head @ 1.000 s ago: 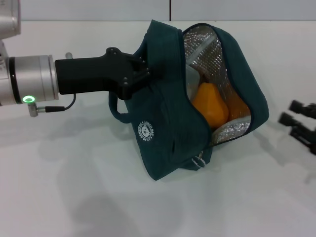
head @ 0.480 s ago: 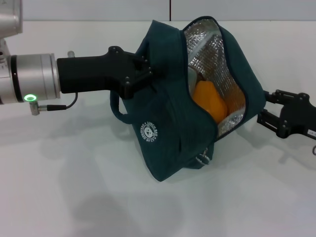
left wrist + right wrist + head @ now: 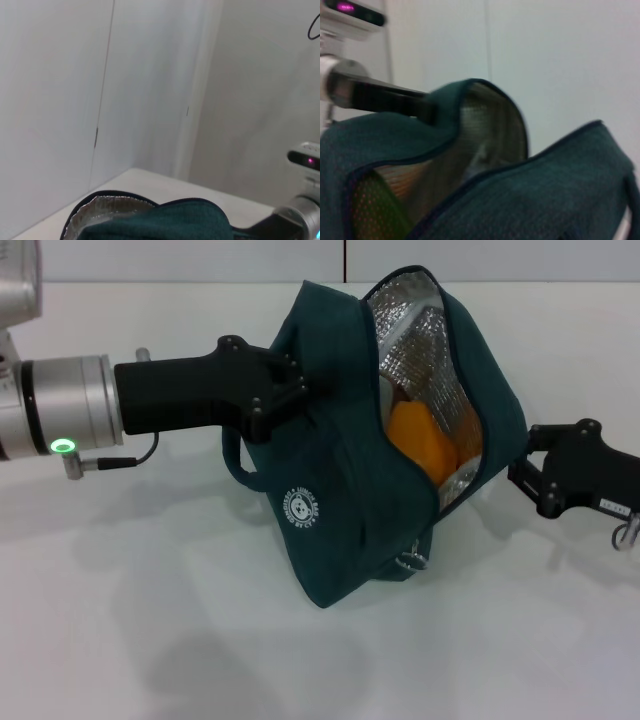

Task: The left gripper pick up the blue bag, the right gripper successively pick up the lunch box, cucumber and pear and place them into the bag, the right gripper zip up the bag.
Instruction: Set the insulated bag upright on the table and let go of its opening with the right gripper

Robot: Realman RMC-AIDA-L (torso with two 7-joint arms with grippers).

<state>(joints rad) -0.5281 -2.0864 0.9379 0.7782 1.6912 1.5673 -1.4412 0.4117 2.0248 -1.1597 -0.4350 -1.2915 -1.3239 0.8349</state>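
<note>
Left gripper [image 3: 290, 390] clamps the upper left edge of the blue bag [image 3: 340, 500], holding it tilted above the white table [image 3: 150, 640]. Bag mouth gapes open toward the right, foil lining exposed, pear [image 3: 420, 440] inside. Right gripper [image 3: 525, 465] meets the bag's right side; its fingers are partly open; whether they are moving cannot be determined.

left end effector [image 3: 290, 390]: extended across from left, clamped | right end effector [image 3: 525, 462]: low at right, fingers partly open
</note>
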